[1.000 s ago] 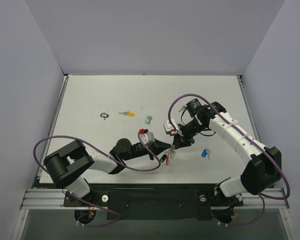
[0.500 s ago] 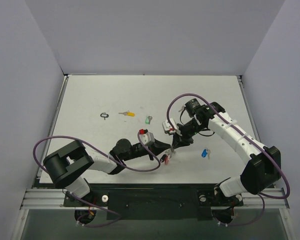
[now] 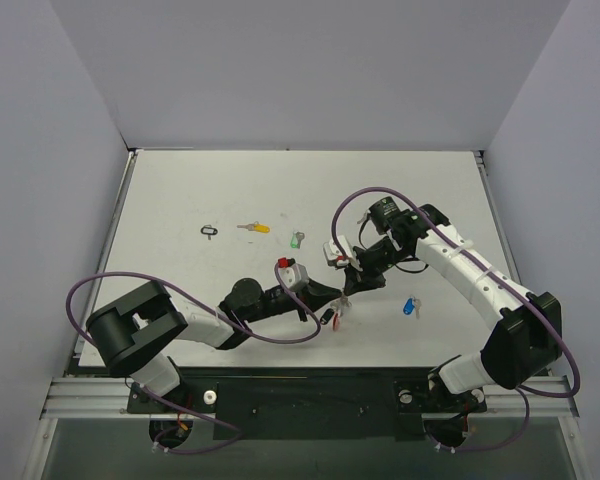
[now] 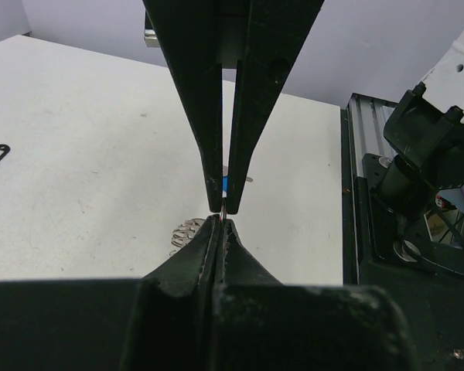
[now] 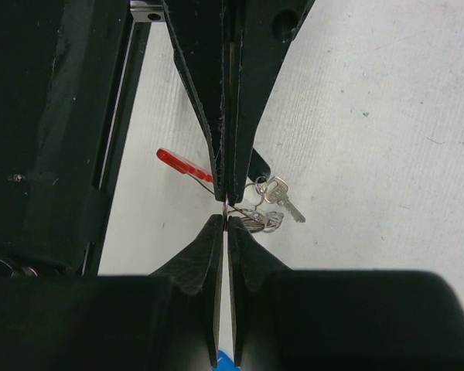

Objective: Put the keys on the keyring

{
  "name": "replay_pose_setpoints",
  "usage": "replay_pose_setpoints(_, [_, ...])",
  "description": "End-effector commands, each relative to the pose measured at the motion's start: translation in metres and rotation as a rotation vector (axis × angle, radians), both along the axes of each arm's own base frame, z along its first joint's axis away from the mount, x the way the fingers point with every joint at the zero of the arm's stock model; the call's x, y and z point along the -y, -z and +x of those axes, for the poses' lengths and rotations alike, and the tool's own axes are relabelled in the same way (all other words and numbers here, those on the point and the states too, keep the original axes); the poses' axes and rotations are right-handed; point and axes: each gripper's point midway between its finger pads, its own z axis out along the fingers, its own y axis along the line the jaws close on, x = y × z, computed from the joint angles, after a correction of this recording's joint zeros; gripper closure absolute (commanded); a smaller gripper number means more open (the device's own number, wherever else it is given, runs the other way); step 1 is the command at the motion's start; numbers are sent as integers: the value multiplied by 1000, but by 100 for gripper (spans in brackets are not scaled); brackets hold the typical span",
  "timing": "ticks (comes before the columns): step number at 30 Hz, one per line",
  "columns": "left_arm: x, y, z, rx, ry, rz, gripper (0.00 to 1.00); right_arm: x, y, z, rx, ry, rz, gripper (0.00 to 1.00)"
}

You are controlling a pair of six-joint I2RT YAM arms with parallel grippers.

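Nearest my bases, low over the front of the table (image 3: 180,200), my left gripper (image 4: 221,228) and my right gripper (image 5: 223,224) meet tip to tip. Both pairs of jaws are pressed together on the same thin wire of the keyring (image 5: 257,219). Its beaded loop hangs just under the pinch. Its red tag (image 5: 183,165) sticks out toward the table's near edge, and a silver key (image 5: 282,197) lies against the loop. Each gripper's black fingers fill the other's wrist view, so I see little of the wire itself. Just to the right of the pinch, apart from it, the blue-tagged key (image 3: 411,307) lies on the table. Farther back lie the green-tagged key (image 3: 297,240), then the yellow-tagged key (image 3: 253,228) to its left, and the black loop tag (image 3: 210,231) left of that, all well apart from my fingers. My left forearm lies low, reaching rightward. My right arm runs up the right side, folds at the elbow and slants back down toward the centre.
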Motion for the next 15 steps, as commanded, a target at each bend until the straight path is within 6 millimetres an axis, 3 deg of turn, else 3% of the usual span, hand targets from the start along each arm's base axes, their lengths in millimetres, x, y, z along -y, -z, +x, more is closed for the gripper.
replay_pose_setpoints(1, [-14,-91,-5,176,-21,-310,92,-6,-7,-12,-52,-15,28,100])
replay_pose_setpoints(5, [-14,-89,-3,169,-27,-308,81,-7,-9,-11,-52,-12,37,100])
replay_pose_setpoints(15, [-14,-88,-2,165,-30,-307,74,-7,-8,-12,-64,-11,39,100])
